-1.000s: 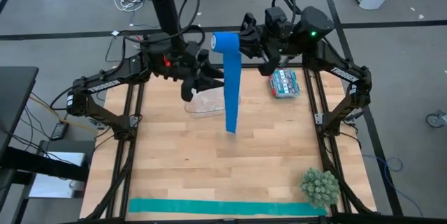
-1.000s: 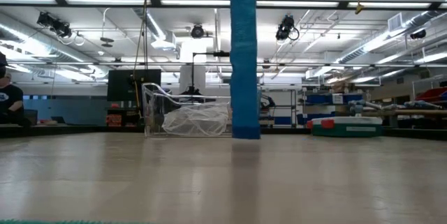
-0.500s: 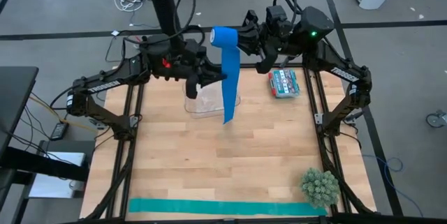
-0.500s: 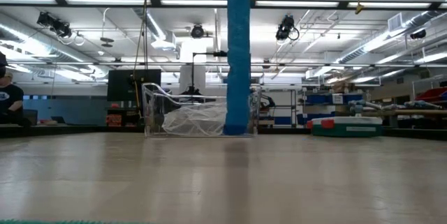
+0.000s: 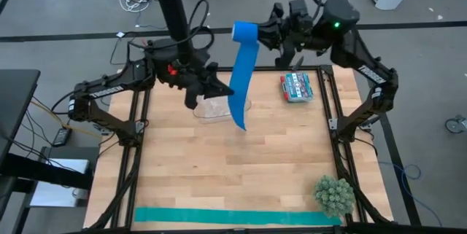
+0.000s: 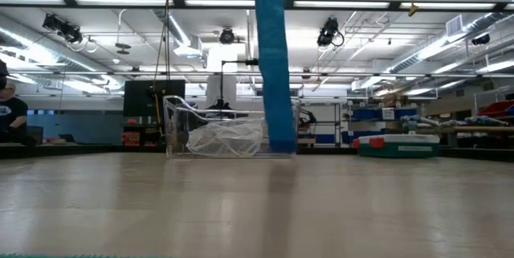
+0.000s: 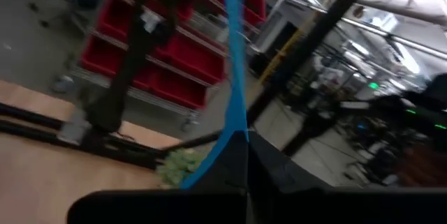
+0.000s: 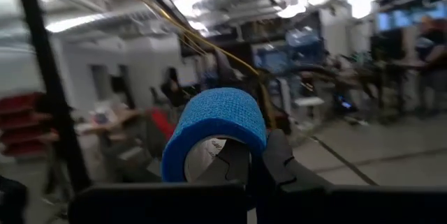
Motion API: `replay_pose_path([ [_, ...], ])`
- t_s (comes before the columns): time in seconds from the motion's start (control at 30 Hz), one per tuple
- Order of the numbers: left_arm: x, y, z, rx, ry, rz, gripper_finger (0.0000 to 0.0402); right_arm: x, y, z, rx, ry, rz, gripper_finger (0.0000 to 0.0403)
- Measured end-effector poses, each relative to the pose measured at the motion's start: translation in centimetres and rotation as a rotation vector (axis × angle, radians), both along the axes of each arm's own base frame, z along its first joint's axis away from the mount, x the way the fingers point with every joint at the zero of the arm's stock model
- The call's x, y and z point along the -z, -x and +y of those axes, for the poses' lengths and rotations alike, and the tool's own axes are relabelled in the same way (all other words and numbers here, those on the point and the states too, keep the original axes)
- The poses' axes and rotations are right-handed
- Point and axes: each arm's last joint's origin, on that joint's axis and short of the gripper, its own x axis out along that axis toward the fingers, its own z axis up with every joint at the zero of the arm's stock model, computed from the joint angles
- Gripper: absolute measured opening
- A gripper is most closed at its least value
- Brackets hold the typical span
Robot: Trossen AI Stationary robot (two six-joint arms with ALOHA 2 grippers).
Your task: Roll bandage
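Right gripper (image 5: 271, 39) clamps the bandage (image 5: 240, 73) roll aloft over the table's far edge | left gripper (image 5: 217, 88) pinches the hanging strip | long tail unwound, rolling partway, I judge

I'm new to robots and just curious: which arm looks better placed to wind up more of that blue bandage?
Probably the right. The right gripper is shut on the rolled end of the bandage, held high, with the tail hanging down. The left gripper sits beside the hanging strip, seemingly only guiding it.
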Motion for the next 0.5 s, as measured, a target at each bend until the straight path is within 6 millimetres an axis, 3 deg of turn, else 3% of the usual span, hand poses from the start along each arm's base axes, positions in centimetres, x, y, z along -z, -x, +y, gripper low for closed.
replay_pose_path([
  [0.23, 0.0, 0.4, -1.6, 0.065, 0.06, 0.047, 0.0002, 0.0, 2.0, -1.4, 0.071, 0.042, 0.06, 0.0],
  [0.5, 0.0, 0.4, -3.0, 0.102, 0.127, 0.074, 0.0001, 1.1, 2.3, -2.5, 0.186, 0.125, 0.195, 0.0],
])
